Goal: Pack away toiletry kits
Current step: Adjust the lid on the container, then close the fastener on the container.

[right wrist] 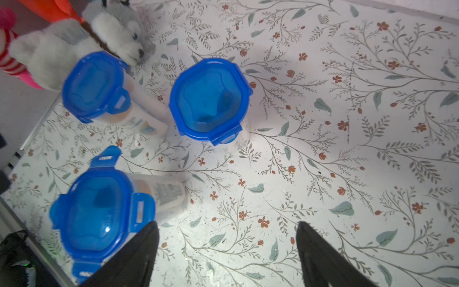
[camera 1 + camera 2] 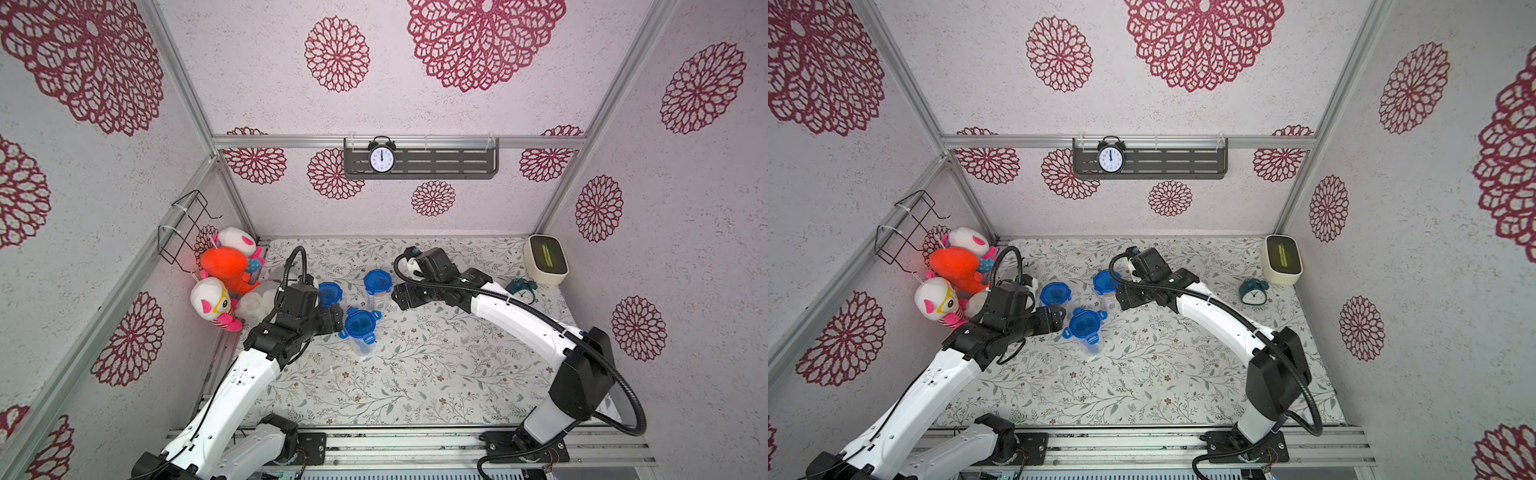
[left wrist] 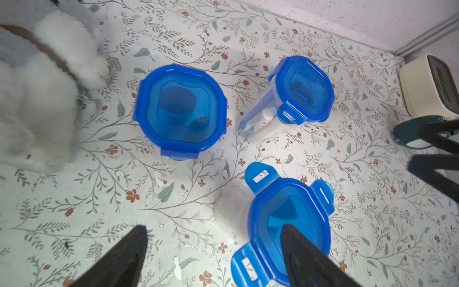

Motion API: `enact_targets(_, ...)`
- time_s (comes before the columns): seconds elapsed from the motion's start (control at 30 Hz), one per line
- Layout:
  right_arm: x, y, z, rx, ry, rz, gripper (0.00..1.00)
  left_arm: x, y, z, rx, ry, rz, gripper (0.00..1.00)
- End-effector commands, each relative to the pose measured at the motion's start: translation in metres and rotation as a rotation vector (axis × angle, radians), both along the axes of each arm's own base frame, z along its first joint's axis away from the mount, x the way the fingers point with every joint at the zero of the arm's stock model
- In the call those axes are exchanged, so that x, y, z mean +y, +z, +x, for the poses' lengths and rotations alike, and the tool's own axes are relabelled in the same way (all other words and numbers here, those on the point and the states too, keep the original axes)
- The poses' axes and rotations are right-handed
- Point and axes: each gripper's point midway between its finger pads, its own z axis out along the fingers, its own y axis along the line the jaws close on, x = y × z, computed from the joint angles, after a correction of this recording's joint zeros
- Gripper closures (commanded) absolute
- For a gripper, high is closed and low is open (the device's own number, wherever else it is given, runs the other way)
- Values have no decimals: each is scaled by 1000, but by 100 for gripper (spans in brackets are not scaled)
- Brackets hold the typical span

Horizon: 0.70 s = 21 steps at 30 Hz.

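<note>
Three clear cups with blue lids stand close together on the floral mat. Two have their tabs folded down. The nearest cup has its four tabs flared out. My left gripper is open and holds nothing. It hovers beside this flared-tab cup, and one finger overlaps its lid in the left wrist view. My right gripper is also open, with only bare mat between its fingers, to the right of the cups. In a top view the right gripper sits beside the far right cup.
Plush toys crowd the left wall under a wire basket, and a white husky plush lies by the cups. A teal alarm clock and a cream box stand at the back right.
</note>
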Motion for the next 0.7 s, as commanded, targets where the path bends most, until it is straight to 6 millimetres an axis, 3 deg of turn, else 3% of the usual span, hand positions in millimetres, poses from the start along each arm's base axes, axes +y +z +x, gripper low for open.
enact_targets(0.0, 21, 11, -15, -2, -20, 21, 7, 15, 4, -2, -47, 75, -86, 9)
enact_targets(0.07, 33, 7, -23, 8, -20, -25, 1, 18, 9, -4, -77, 83, -134, 7)
enact_targets(0.23, 67, 1, -43, 49, -9, -103, 1, 21, 23, -10, -139, 89, -181, 5)
enact_targets(0.4, 95, -7, -53, 72, -10, -156, 1, 17, 16, -12, -113, 91, -223, 3)
enact_targets(0.67, 108, -17, -56, 75, -42, -230, 1, 17, 13, -15, -116, 94, -241, 1)
